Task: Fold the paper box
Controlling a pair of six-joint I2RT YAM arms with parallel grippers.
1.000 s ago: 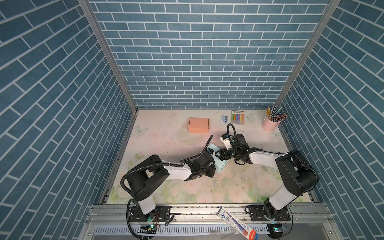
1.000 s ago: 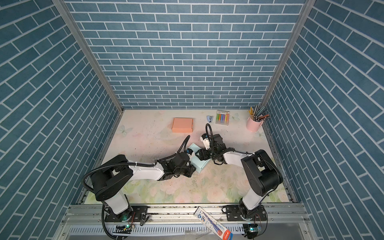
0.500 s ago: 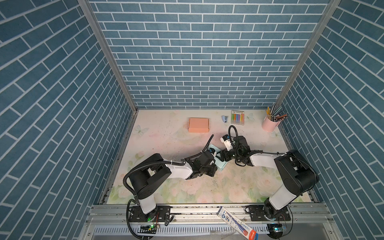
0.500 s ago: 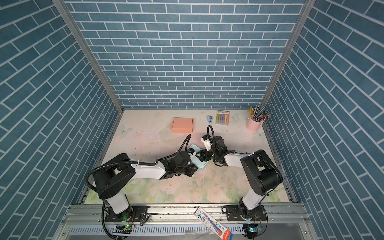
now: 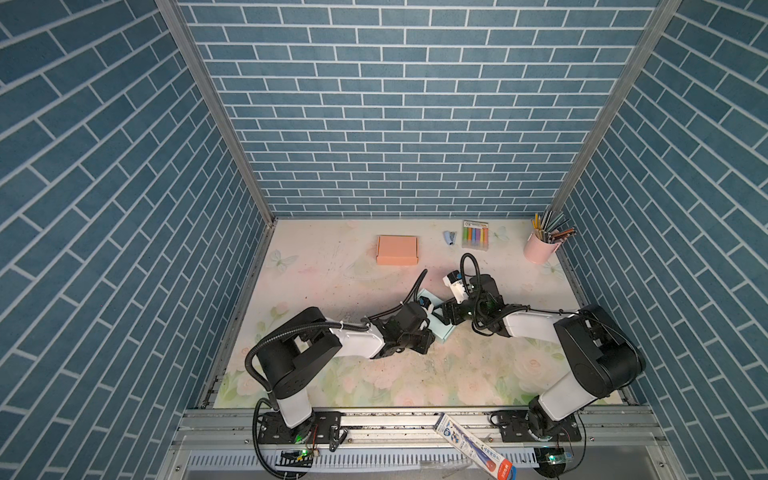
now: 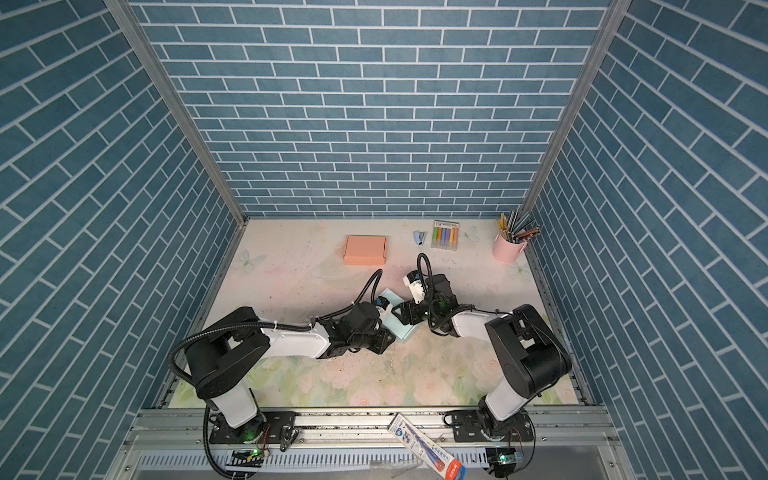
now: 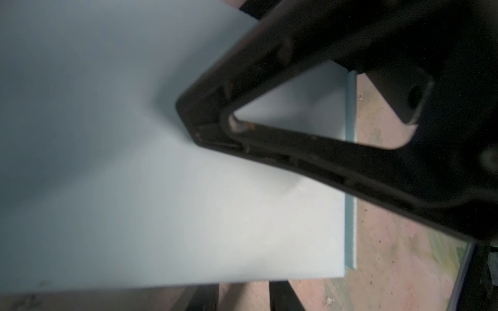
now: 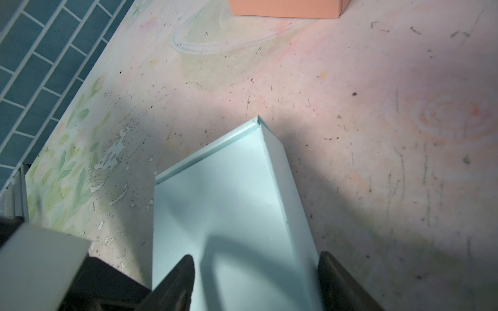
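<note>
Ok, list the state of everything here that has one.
blue paper box: folded shut, lying flat.
orange box: closed, flat at the back.
pink cup: upright, pencils inside.
right tool: open, astride the blue box's end.
left tool: one finger over the box face; opening unclear.

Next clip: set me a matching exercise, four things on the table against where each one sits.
Things
1. pale blue box
2. orange box
3. pink cup
4. marker pack

Places
A. back right corner, full of pencils
B. mid-table, nearest the front of the four
C. flat by the back wall, beside a small blue stapler
D. closed, standing alone toward the back

Pairs: 1-B, 2-D, 3-A, 4-C
</note>
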